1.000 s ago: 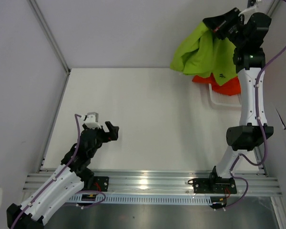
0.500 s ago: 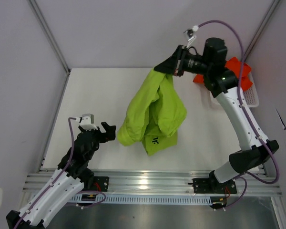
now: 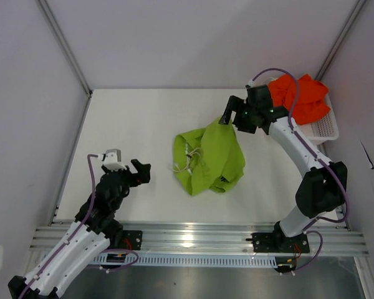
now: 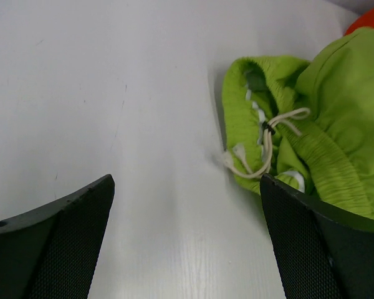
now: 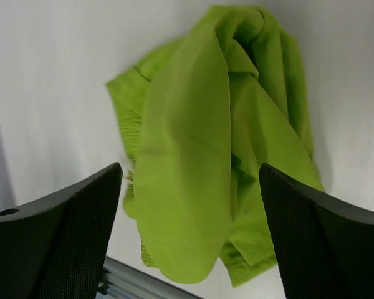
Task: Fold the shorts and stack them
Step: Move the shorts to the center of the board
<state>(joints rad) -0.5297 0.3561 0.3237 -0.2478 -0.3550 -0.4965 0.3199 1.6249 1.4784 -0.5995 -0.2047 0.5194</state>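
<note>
Right hand (image 3: 228, 112) is up over the middle of the bench (image 3: 131, 118), and its fingers are spread wide, with nothing pinched between them. The lime green shorts (image 3: 209, 159) lie in a crumpled heap on the bench directly beneath and slightly to the near-left of that hand. The topmost fold of the heap comes up close to the fingertips in the top view; whether cloth and finger actually touch there, I cannot tell. From the right wrist camera the green fabric fills the gap between the two dark fingers (image 5: 56, 237), lying flat on the white surface below them, with neither pad closed on it.

Now the left hand (image 3: 142, 173): also wide open and holding nothing, up over the bench, well left of the heap with a strip of bare surface between them. Its wrist camera looks straight at the elastic waistband, and a pale drawstring (image 4: 268, 140) trails out of the bunched green edge on the side facing this hand.

The orange-red shorts (image 3: 299, 96) are piled in the white basket (image 3: 324, 128) at the far right corner. They spill over its rim, just behind the right arm's wrist and apart from the green pair.
</note>
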